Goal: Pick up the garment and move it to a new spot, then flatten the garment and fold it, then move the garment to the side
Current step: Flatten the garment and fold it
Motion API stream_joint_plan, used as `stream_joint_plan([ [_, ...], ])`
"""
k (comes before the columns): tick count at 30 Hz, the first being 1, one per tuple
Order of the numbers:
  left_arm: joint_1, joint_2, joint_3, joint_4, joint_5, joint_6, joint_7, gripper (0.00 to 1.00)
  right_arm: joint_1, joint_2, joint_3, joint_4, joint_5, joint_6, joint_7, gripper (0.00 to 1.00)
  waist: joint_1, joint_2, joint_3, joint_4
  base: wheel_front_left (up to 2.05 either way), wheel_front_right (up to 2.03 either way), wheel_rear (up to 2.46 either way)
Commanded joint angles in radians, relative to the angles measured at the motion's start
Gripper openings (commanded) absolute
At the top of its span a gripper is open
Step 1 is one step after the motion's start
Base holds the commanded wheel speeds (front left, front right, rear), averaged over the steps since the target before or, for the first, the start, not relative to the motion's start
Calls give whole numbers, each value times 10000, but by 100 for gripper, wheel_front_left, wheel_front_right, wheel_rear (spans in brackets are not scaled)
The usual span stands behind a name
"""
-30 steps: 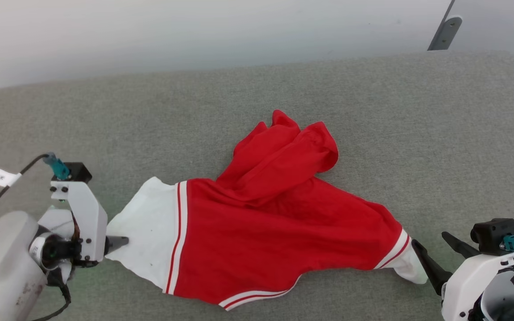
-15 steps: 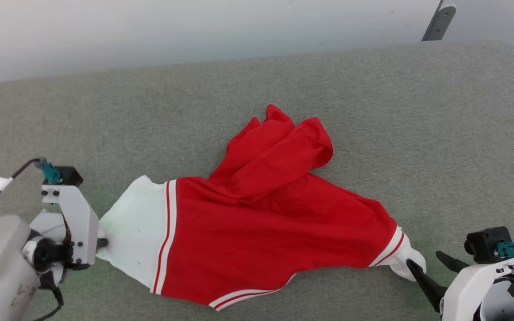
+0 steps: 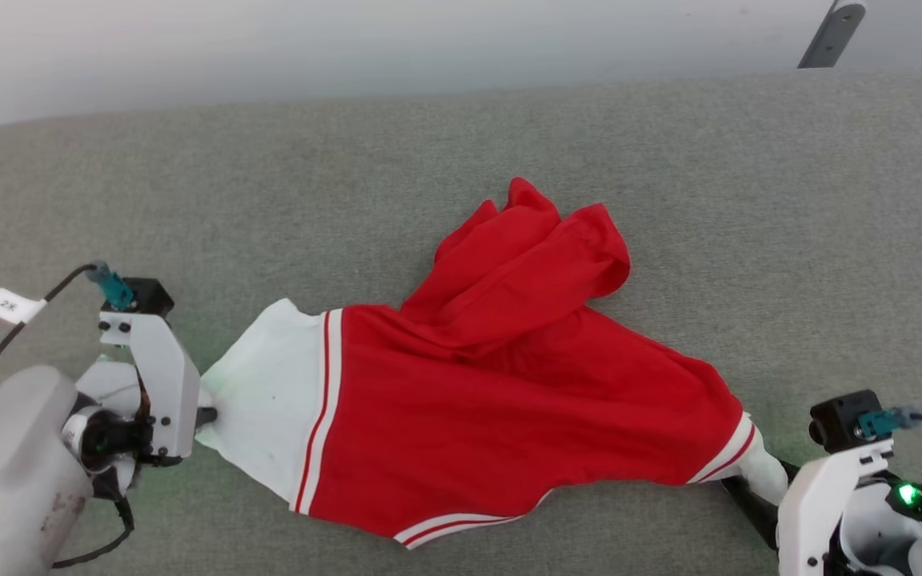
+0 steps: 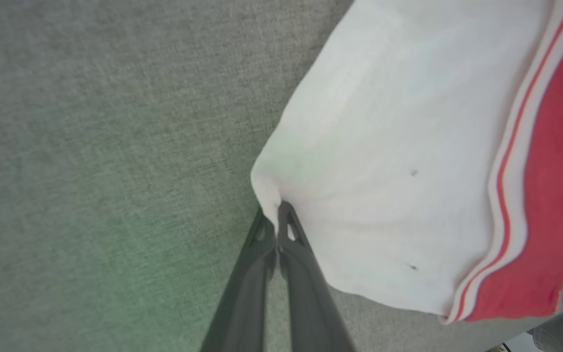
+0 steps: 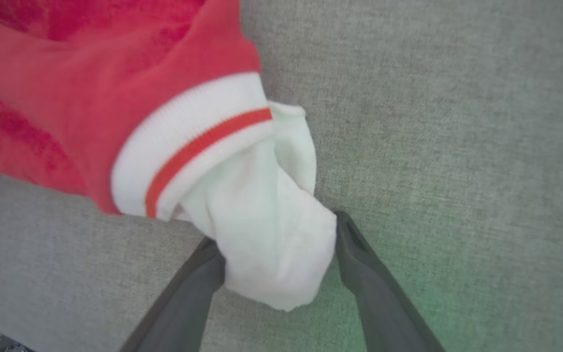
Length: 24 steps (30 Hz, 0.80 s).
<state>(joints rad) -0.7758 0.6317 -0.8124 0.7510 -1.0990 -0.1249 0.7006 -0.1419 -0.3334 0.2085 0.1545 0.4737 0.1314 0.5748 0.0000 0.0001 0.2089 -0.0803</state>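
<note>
Left wrist view: left gripper [image 4: 277,213] pinched shut on garment [image 4: 408,122] | right gripper [image 5: 276,232] agape, straddling its other end

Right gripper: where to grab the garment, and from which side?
Take the white sleeve end past the striped cuff, at the right end of the garment. It is a narrow bunched tip lying on the grey cushion, and the open right gripper straddles it, so come in low from the robot's right. The left gripper pinches the opposite white corner.
</note>
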Motion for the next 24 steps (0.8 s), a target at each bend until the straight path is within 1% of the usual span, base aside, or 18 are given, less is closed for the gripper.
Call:
stream_joint_plan([
  [1, 129, -274, -156, 20, -11, -53, -39, 0, -52, 83, 120, 224, 0, -15, 137, 100, 0, -1, 36, 65, 0, 0, 0],
  [2, 113, -283, -169, 5, -21, -42, -66, 0, -127, 84, 178, 446, 7, -15, 217, 53, 0, -1, 43, 101, 0, 0, 0],
  [3, 96, -288, -169, 0, -52, -43, -84, 0, -233, 80, 198, 623, -25, -15, 237, 9, 0, -1, 47, 133, 0, 0, 0],
  [4, 79, -281, -170, 11, -63, -44, -127, 0, -308, 127, 181, 795, -33, -18, 293, 0, 0, -1, 40, 158, 0, 0, 0],
  [8, -107, -241, -133, -82, -108, -54, -299, 0, -573, 153, 86, 869, 197, -16, 354, 0, 0, -1, -57, 281, 0, 0, 0],
  [12, -524, -47, -6, -365, -134, -62, -399, 0, -1014, 55, -451, 228, 768, -15, 153, 0, 0, -1, -334, 389, 0, 0, 0],
  [18, -1388, 37, 158, -892, -200, -62, -175, 0, -1817, -5, -922, -686, 1825, -15, 438, 0, 0, -1, -1028, 526, 0, 0, 0],
  [22, -2079, 28, 286, -1047, -75, 170, -41, 0, -2766, -40, -976, -772, 1913, -15, 392, 0, 0, -1, -1434, 606, 0, 0, 0],
  [24, -2395, -1, 332, -1076, -17, 235, -33, 0, -3373, 120, -926, -674, 1809, -15, 188, 0, 0, -1, -1584, 625, 0, 0, 0],
])
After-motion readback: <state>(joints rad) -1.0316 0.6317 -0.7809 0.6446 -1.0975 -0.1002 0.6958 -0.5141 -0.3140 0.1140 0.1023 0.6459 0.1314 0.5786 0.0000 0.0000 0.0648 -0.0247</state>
